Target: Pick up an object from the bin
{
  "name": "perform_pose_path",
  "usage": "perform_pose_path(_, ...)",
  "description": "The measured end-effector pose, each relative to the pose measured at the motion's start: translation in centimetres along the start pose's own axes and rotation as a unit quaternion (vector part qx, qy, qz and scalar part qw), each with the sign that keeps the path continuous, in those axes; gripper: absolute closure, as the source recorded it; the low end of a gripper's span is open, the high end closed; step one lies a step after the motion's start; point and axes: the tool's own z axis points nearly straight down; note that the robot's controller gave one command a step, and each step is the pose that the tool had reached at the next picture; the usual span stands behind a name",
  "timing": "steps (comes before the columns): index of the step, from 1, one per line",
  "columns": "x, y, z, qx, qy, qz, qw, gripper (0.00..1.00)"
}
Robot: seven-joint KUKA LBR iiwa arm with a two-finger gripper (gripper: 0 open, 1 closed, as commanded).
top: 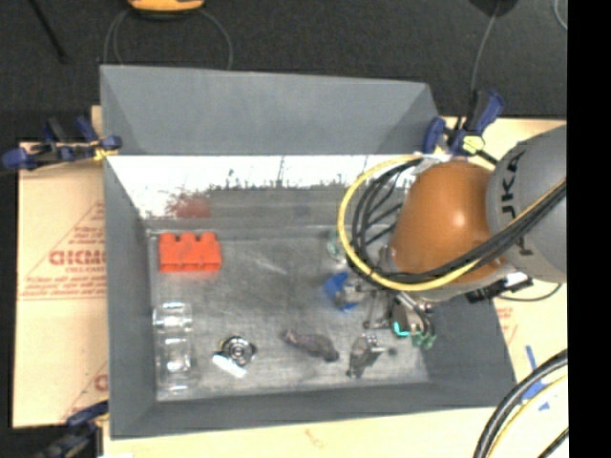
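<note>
In the camera view the arm comes in from the right, its orange cover (444, 219) and a loop of yellow and black cables (349, 219) hanging over the right part of the grey bin (267, 113). The gripper (366, 354) is down near the floor at the bin's front right; whether it is apart or together I cannot tell, and nothing can be seen held in it. 2 things lie nearest to it: a dark, flat, elongated piece (310, 343) just beside it on its left, and a small blue thing (338, 290) a little farther back, partly under the wrist. 3 more lie well apart from it on the left: a small round metal part with a white bit (236, 353) near the front, a clear plastic piece (173, 343) in the front left corner, and an orange studded brick (189, 253) behind that.
</note>
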Motion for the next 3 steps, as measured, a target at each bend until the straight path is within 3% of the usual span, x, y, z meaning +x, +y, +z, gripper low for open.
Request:
perform_pose_path(1,0.3,1.5,8.3,-0.001,-0.0090,0.054,0.9985,0.00)
perform_pose_path(2,0.8,2.6,5.4,-0.001,-0.0048,0.113,0.9935,0.00)
perform_pose_path(3,-0.4,2.3,3.8,-0.001,-0.0048,0.210,0.9776,0.00)
